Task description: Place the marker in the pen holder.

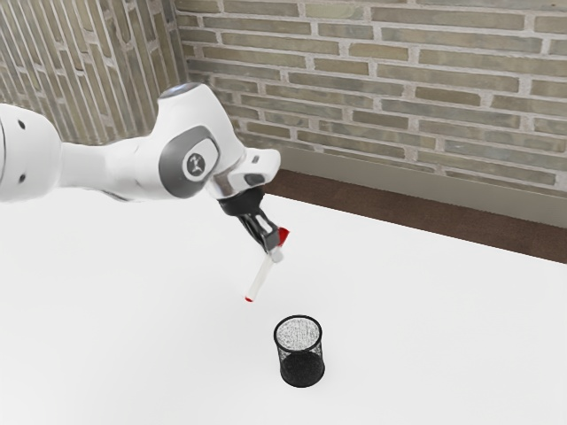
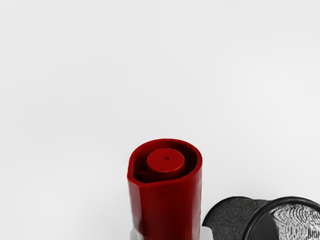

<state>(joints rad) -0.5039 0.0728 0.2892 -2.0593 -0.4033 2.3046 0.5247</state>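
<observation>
My gripper (image 1: 275, 250) is shut on the marker (image 1: 261, 278) near its red cap, above the table. The marker is white, tilted, its red-tipped lower end pointing down toward the exterior view's left. In the wrist view the red cap of the marker (image 2: 167, 205) stands large at the lower edge. The black mesh pen holder (image 1: 301, 365) is upright on the table, nearer the exterior camera than the gripper and apart from the marker. The wrist view has part of the pen holder (image 2: 231, 217) beside the cap.
The white table (image 1: 425, 310) extends around the pen holder. Behind its far edge are a brown floor strip (image 1: 425, 211) and a brick wall (image 1: 381, 97). The arm reaches in from the exterior view's left.
</observation>
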